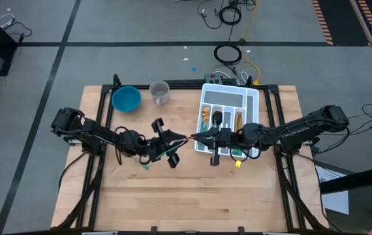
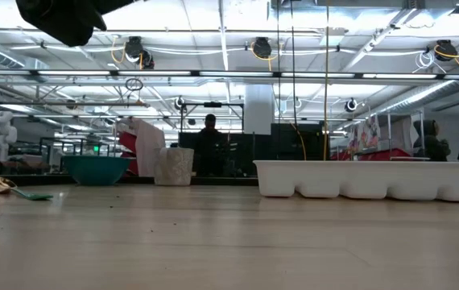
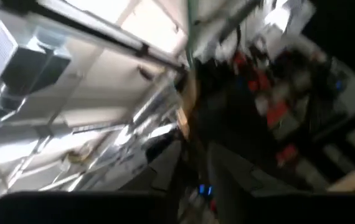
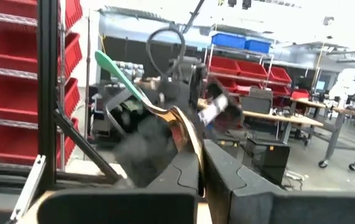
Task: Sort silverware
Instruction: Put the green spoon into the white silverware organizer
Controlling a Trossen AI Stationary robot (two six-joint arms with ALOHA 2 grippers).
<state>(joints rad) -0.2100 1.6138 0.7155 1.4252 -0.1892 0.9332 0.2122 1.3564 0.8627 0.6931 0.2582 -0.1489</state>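
Note:
Both grippers meet in mid-air above the table's middle. My right gripper (image 1: 199, 137) (image 4: 199, 171) is shut on one piece of silverware (image 4: 165, 115) with a gold head and a slim green handle (image 4: 118, 71). The handle reaches over to my left gripper (image 1: 175, 140), which shows blurred right behind it in the right wrist view. Another gold spoon with a green handle (image 2: 4, 186) (image 1: 145, 166) lies flat on the table below the left arm. More gold pieces (image 1: 205, 116) lie in the white tray. My right gripper pinches the piece by its gold head end (image 4: 190, 146) between the two fingers, coming level from the table's right. The piece is lifted clear of the table. Its green handle points away from the fingers toward the left gripper.
The white divided tray (image 1: 254, 98) (image 2: 374, 179) sits at the far right, under the right arm. A blue bowl (image 1: 126, 99) (image 2: 97, 169) and a clear cup (image 1: 160, 91) (image 2: 173, 167) stand at the far left. A small yellow tag hangs from the right arm by the tray's near edge.

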